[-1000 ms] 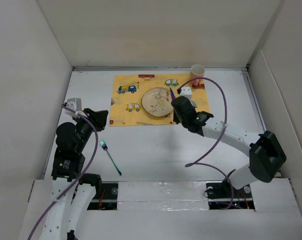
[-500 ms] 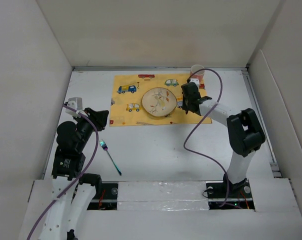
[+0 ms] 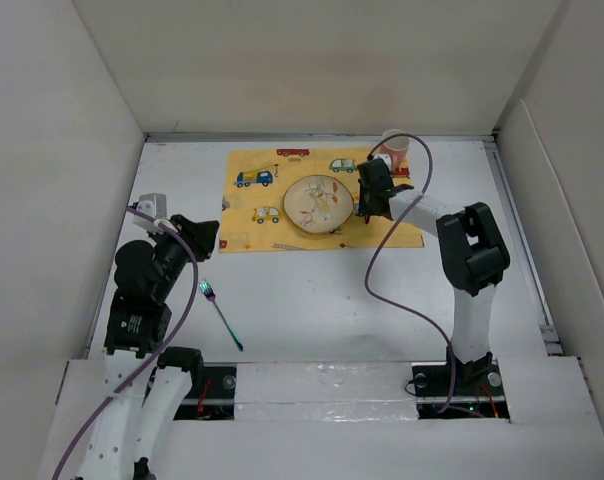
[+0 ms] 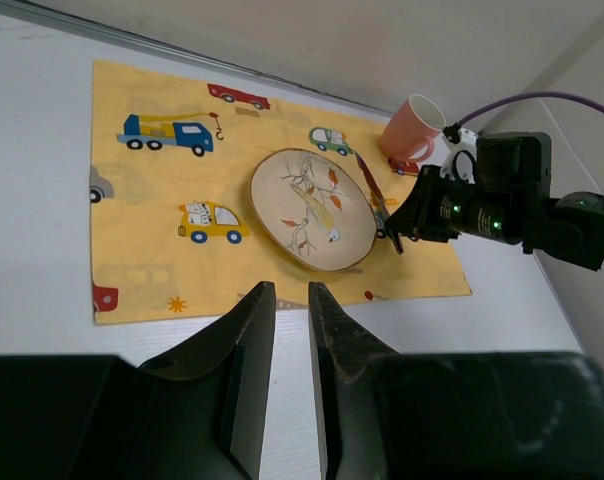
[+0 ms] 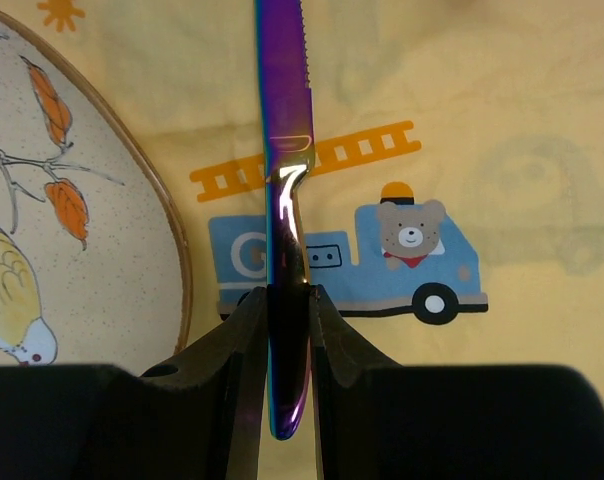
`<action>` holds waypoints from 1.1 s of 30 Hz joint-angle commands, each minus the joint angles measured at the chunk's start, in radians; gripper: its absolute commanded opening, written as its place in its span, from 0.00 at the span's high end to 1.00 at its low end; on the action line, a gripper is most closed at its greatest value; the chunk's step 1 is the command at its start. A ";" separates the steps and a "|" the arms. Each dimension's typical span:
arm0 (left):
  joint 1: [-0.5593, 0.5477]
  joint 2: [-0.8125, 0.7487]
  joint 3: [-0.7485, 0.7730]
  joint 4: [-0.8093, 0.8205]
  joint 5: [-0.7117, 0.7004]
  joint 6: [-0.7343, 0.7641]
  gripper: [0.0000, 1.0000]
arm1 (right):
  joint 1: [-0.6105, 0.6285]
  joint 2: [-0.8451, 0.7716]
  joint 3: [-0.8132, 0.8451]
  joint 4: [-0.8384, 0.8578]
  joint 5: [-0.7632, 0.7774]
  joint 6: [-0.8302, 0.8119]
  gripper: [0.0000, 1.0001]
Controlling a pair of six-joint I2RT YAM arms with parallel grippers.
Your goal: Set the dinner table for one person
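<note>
- The right gripper [image 5: 287,300] is closed on the handle of an iridescent purple knife [image 5: 282,100]; the handle is pinched between both fingers, just right of the plate [image 3: 317,203]
- The left gripper [image 4: 290,290] hangs well to the near left of the plate; its fingers stand a narrow slit apart and we see nothing between them
- The knife's long axis runs near to far along the plate's right rim; the blade points away from the gripper toward the far wall, with the serrated edge turned away from the plate; we cannot tell whether it rests on the yellow placemat [image 3: 247,225] or hangs just above it
- The placemat lies under the plate on the white worktop [image 3: 332,290]; the plate's rim is just beside the knife but apart from it
- A pink cup [image 3: 394,150] stands beyond and to the right of the plate, at the placemat's far corner
- A fork [image 3: 220,312] lies on the bare worktop, well to the near left of the plate
</note>
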 commanded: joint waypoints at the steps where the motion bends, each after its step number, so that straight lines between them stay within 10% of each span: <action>1: -0.005 0.009 0.025 0.035 0.018 0.013 0.83 | -0.008 -0.001 0.033 0.005 0.013 0.019 1.00; 5: -0.005 0.010 0.025 0.034 0.021 0.011 0.83 | -0.008 -0.007 0.019 0.005 0.041 0.031 0.99; 12: -0.005 0.009 0.022 0.037 0.021 0.011 0.83 | 0.001 -0.066 -0.018 -0.004 0.073 0.051 0.55; 16: -0.005 0.009 0.025 0.040 0.021 0.010 0.82 | 0.001 -0.180 -0.047 -0.012 0.084 0.041 0.51; 19: -0.005 0.006 0.027 0.049 0.024 0.005 0.82 | 0.051 -0.302 -0.091 -0.006 0.075 0.027 0.61; 22: -0.005 -0.003 0.033 0.077 0.038 -0.013 0.88 | 0.140 -0.414 -0.174 0.056 0.006 0.027 1.00; 28: -0.005 -0.046 0.141 0.157 0.120 -0.114 1.00 | 0.549 -0.410 -0.256 0.237 -0.047 0.134 1.00; 33: -0.005 -0.082 0.310 0.144 0.086 -0.128 0.78 | 0.807 -0.176 -0.074 0.213 0.012 0.157 0.59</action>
